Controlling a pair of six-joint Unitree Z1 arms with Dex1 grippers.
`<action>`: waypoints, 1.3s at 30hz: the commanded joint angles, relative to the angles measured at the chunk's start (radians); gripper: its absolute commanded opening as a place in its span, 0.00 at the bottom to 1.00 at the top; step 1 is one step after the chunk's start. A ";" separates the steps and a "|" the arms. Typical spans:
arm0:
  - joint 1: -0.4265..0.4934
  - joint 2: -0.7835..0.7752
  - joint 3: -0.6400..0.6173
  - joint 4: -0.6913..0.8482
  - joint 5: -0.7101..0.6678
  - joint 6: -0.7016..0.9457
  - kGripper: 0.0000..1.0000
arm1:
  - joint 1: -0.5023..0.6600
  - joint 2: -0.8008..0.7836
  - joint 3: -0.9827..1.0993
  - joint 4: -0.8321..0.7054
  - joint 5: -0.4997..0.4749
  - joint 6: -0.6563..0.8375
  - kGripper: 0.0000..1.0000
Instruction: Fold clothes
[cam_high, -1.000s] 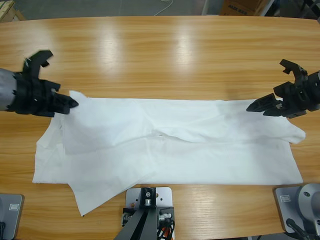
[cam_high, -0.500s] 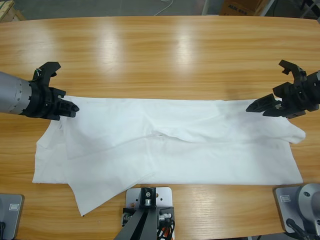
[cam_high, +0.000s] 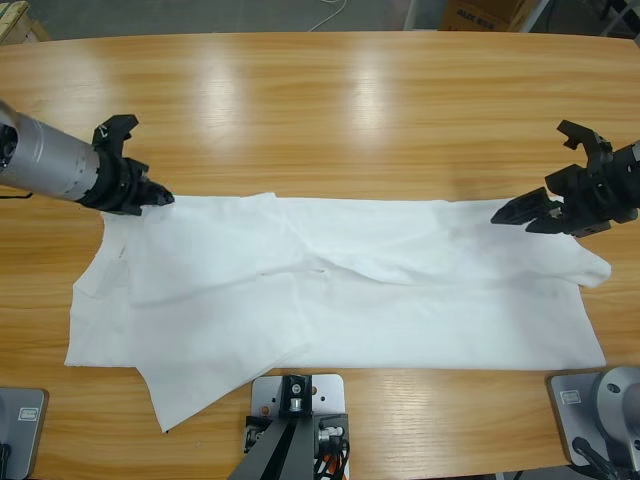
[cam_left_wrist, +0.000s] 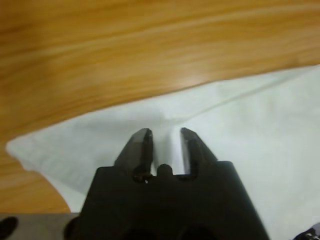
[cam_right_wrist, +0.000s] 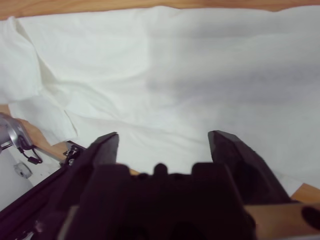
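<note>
The white T-shirt (cam_high: 380, 300) lies spread flat across the near half of the wooden table (cam_high: 330, 110), with a loose flap hanging toward the front left edge. My left gripper (cam_high: 165, 197) sits at the shirt's upper left corner. In the left wrist view that gripper (cam_left_wrist: 166, 137) has its jaws parting, letting go of a crease of the white cloth (cam_left_wrist: 250, 125). My right gripper (cam_high: 505, 213) hovers at the shirt's upper right edge. In the right wrist view it (cam_right_wrist: 165, 137) is open wide above the cloth (cam_right_wrist: 200, 75), holding nothing.
Bare wood fills the far half of the table. A cardboard box (cam_high: 480, 12) and a white cable (cam_high: 330, 15) lie on the floor beyond the far edge. The shirt's front hem reaches close to the table's near edge.
The left arm came down and to the right along the shirt's top edge, drawing the upper left corner inward and flattening it. The right arm stayed still.
</note>
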 joint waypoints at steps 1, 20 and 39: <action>0.017 -0.094 0.058 0.099 0.015 -0.003 1.00 | -0.016 0.030 0.016 -0.001 0.006 -0.009 0.88; -0.353 0.036 -0.145 0.434 0.052 0.762 0.68 | -0.016 -0.110 0.056 -0.008 -0.017 0.023 0.86; -0.388 0.282 -0.194 0.383 0.044 1.020 1.00 | -0.016 -0.076 0.057 -0.041 -0.022 0.024 0.92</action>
